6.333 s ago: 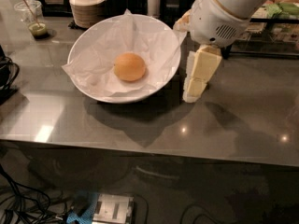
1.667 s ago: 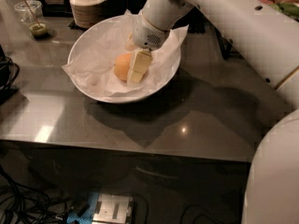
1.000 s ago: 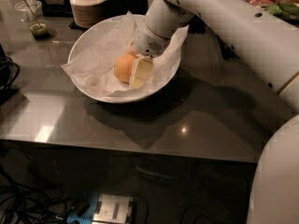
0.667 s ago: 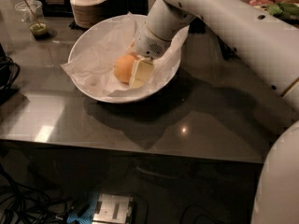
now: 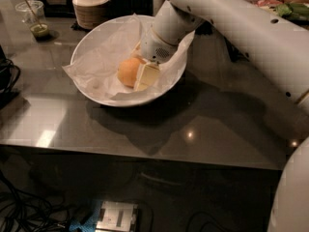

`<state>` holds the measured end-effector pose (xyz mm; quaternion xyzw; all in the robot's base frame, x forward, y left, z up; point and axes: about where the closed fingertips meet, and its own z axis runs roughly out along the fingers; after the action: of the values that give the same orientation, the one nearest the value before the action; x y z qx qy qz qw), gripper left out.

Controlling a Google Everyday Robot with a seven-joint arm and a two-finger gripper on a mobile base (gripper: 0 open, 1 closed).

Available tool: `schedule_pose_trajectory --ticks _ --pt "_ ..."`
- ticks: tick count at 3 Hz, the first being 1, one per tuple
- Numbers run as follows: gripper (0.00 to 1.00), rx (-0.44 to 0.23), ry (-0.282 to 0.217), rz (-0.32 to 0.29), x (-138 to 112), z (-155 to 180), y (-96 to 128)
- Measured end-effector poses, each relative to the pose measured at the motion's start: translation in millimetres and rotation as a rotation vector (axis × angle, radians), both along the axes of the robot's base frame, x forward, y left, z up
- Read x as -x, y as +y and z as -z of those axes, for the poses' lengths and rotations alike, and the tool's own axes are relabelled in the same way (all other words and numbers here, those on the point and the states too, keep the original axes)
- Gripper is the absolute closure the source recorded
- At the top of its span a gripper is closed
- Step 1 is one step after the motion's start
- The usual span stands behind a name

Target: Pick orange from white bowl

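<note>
The pale orange-yellow orange [image 5: 127,71] lies in the middle of the wide white bowl [image 5: 85,87], on its crinkled white paper lining. The bowl stands on the dark grey table. My white arm reaches in from the upper right and down into the bowl. My gripper [image 5: 145,76] is at the orange's right side, touching it and covering that side. The orange rests on the paper and the left half of it shows.
A stack of small beige bowls [image 5: 90,6] stands right behind the white bowl. A clear plastic cup [image 5: 33,18] with green contents and a stick is at the back left. Black cables [image 5: 7,76] lie at the left edge. The table's front edge [image 5: 145,161] runs below the bowl.
Over six seconds the gripper moved from the table right of the bowl into the bowl, up against the orange. In the last second it has barely moved, and the orange has stayed put.
</note>
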<state>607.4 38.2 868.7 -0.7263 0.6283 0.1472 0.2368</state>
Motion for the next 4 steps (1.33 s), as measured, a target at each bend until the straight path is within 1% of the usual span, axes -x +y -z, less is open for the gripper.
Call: schedule_pose_trajectory --ticks 1,2,3,4 --pt "0.06 -0.002 -0.028 0.001 1 0 0" --pt "0.08 -0.002 -0.028 0.001 1 0 0" --pt "0.31 -0.02 -0.028 -0.025 -20 12 17" --pt "0.42 -0.032 -0.023 -0.038 -35 18 29"
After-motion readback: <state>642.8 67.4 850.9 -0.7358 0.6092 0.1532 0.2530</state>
